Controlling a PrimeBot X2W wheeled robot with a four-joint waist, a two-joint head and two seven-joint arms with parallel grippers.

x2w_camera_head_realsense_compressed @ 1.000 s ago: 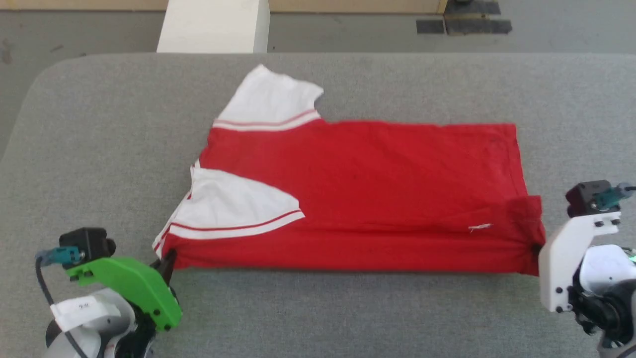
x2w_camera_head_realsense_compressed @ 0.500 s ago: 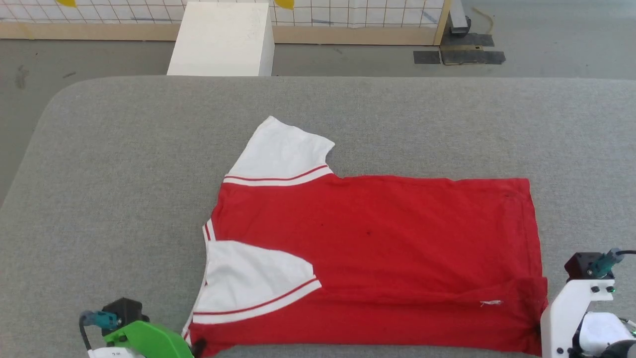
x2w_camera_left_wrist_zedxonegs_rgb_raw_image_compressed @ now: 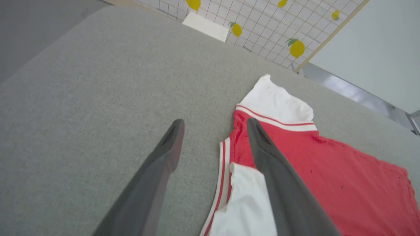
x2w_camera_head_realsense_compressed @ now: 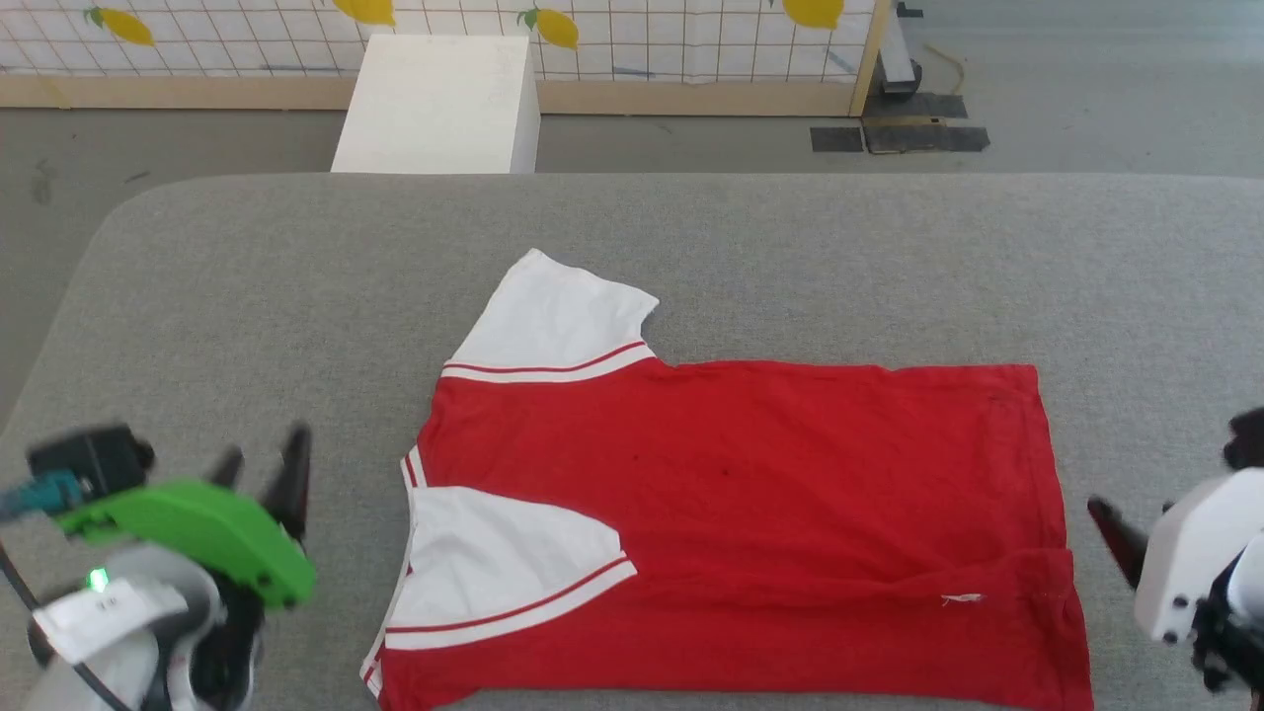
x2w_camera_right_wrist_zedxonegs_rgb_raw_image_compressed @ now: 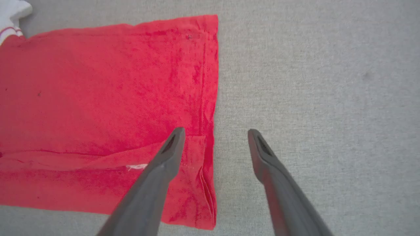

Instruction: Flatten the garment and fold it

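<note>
Grey table [x2w_camera_head_realsense_compressed: 247, 296] bears the garment [x2w_camera_head_realsense_compressed: 770, 474], its white tag [x2w_camera_head_realsense_compressed: 960, 598] unreadable.

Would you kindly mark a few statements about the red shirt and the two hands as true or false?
1. The red T-shirt with white sleeves lies on the grey fabric table. True.
2. The left hand grips the shirt. False: it is open, holding nothing.
3. The right hand is open. True.
4. Both sleeves lie folded onto the red body. False: the near sleeve does; the far sleeve sticks out onto the table.
</note>
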